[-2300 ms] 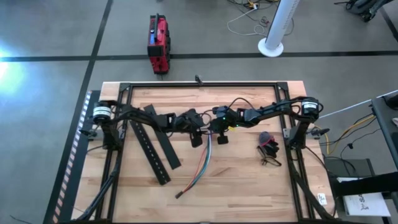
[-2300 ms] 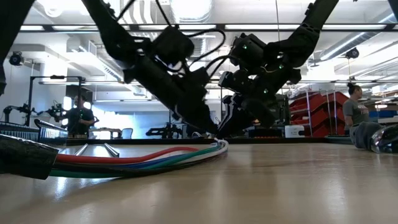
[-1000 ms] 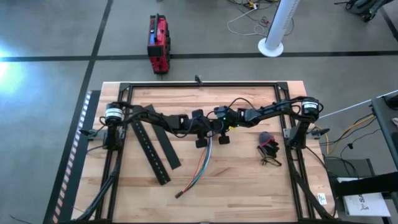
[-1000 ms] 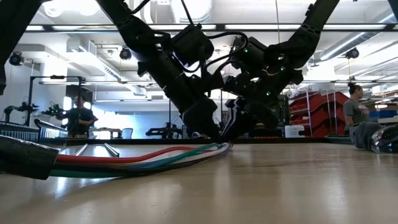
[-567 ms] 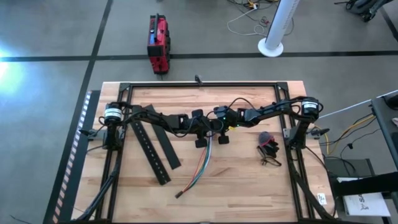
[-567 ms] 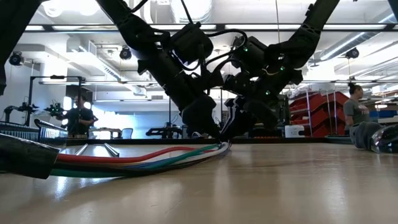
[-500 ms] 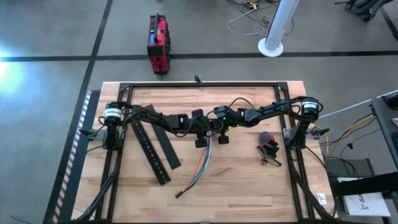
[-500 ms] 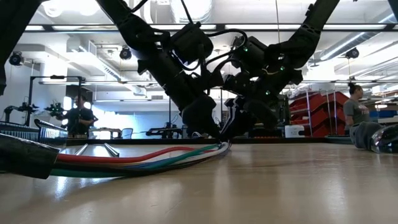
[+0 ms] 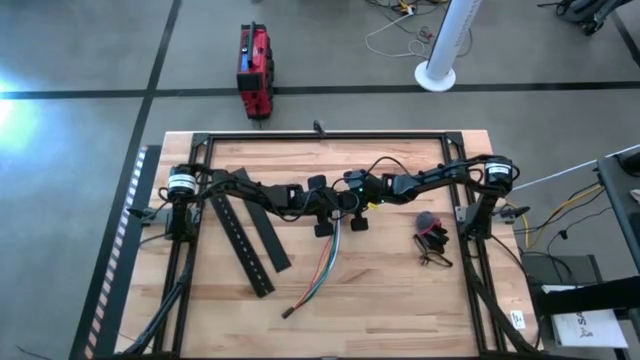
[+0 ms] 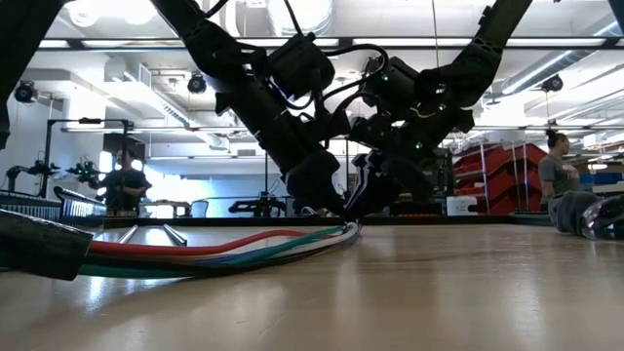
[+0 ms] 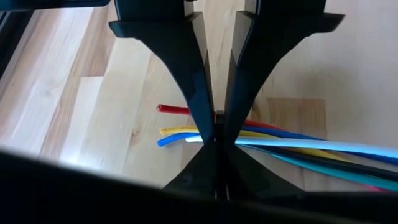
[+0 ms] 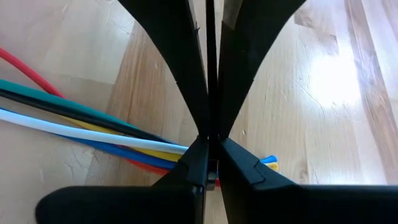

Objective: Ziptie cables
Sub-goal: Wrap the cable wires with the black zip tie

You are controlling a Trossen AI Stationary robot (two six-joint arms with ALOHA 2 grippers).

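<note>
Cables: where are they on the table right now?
In the high view the cables lie mid-table, running from both grippers toward the near edge, right of the black slotted bars.

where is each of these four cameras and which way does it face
High view: overhead, down at a slant; both arms meet over the cables, left gripper, right gripper.
Low view: table height, looking level across the table into the room; arms descend onto the cables.
Left wrist view: shut fingers over cable ends.
Right wrist view: shut fingers, same.
Shared: all four views show the cables.
</note>
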